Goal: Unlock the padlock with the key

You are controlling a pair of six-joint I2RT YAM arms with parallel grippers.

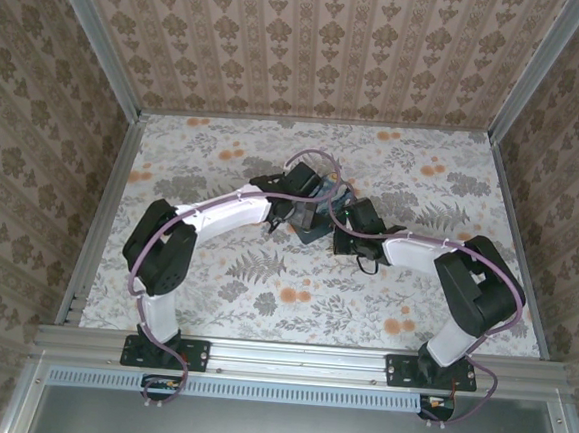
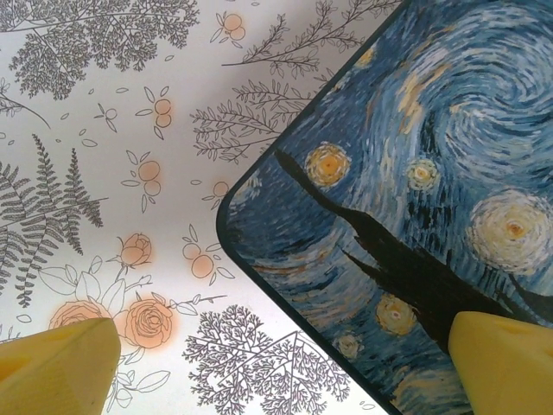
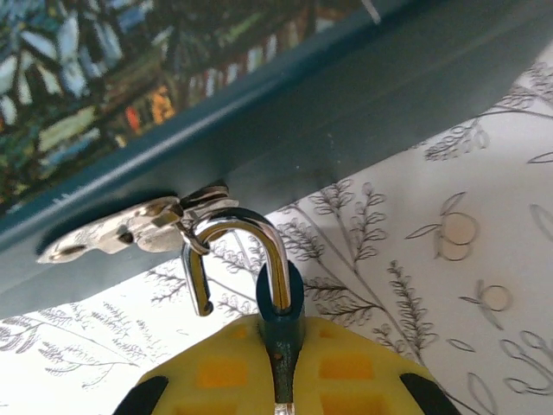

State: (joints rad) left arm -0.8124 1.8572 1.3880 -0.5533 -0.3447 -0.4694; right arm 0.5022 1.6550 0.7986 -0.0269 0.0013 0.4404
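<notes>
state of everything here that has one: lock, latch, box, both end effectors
padlock: unlocked, shackle sprung open with one leg free of the body
latch: on the box's side, the open shackle hooked at its loop
box: lying flat, painted face up
right end effector: shut on the padlock
left end effector: open, over the box's corner

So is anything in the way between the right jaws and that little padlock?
Nothing visible. The jaws of the right gripper clamp the padlock by its body. Its shackle, open at one end, looks hooked through the metal latch on the starry-night box.
</notes>
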